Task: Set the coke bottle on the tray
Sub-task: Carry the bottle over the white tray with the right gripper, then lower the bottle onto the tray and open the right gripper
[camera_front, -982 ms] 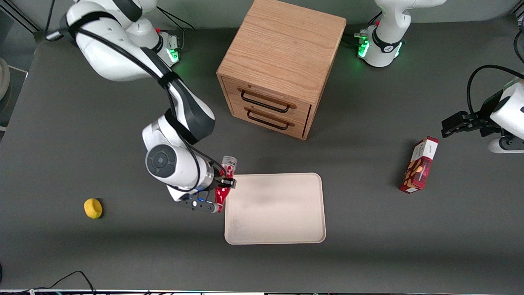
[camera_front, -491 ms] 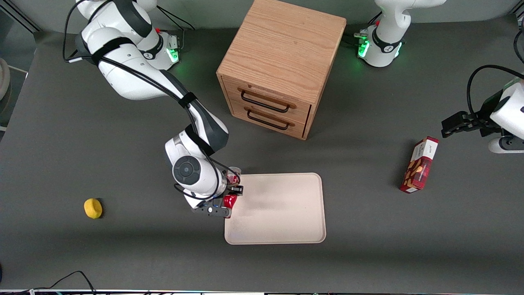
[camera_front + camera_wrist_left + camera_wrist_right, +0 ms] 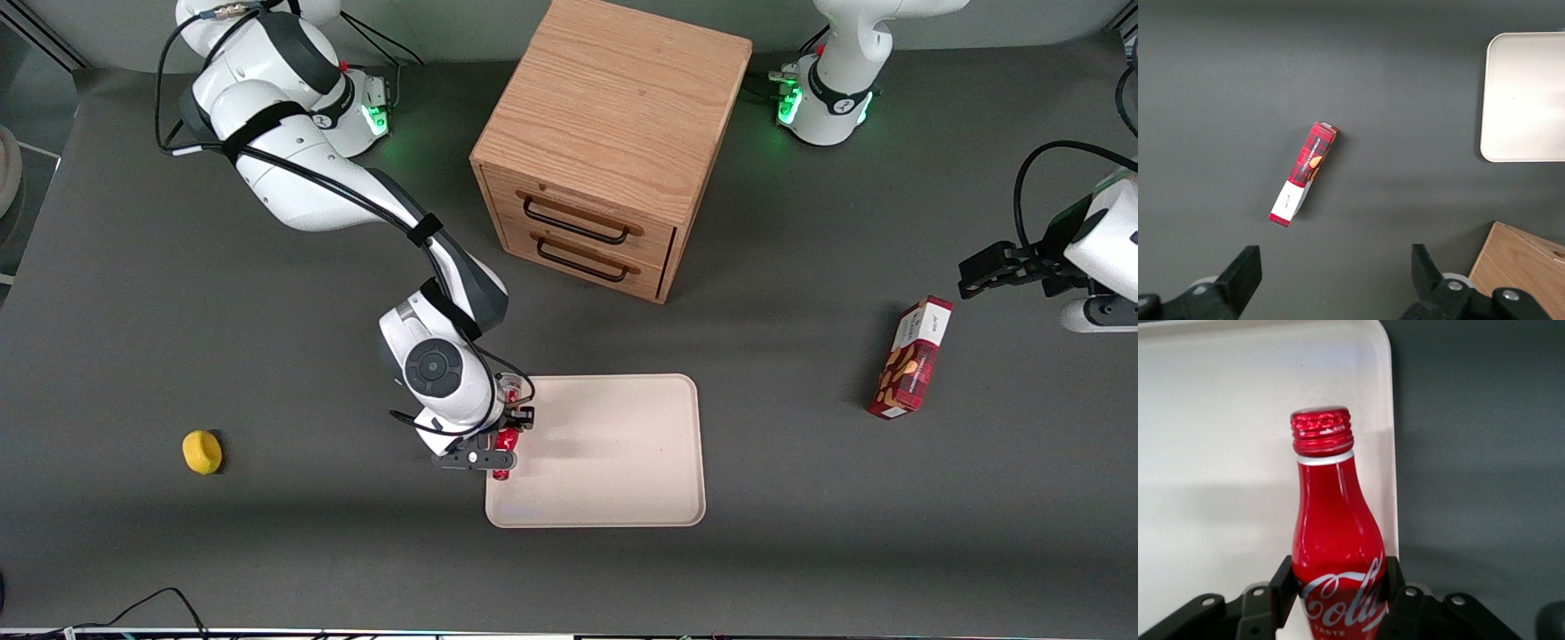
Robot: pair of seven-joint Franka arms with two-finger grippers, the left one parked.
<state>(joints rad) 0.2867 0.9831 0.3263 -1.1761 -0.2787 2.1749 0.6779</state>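
Observation:
My right gripper (image 3: 508, 428) is shut on the coke bottle (image 3: 505, 442), a slim red bottle with white script lettering. In the right wrist view the bottle (image 3: 1335, 540) sits between my black fingers (image 3: 1281, 583), its red cap pointing away over the tray (image 3: 1225, 433). The tray (image 3: 613, 453) is a flat pale beige rectangle with rounded corners, in front of the drawer cabinet. The bottle hangs over the tray's edge nearest the working arm's end. I cannot tell whether it touches the tray. The wrist hides most of the bottle in the front view.
A wooden two-drawer cabinet (image 3: 605, 142) stands farther from the front camera than the tray. A red snack box (image 3: 911, 358) lies toward the parked arm's end, also in the left wrist view (image 3: 1303, 175). A yellow object (image 3: 202, 451) lies toward the working arm's end.
My gripper has lowered the bottle at the tray's edge, with little sideways movement. The tray has shifted slightly.

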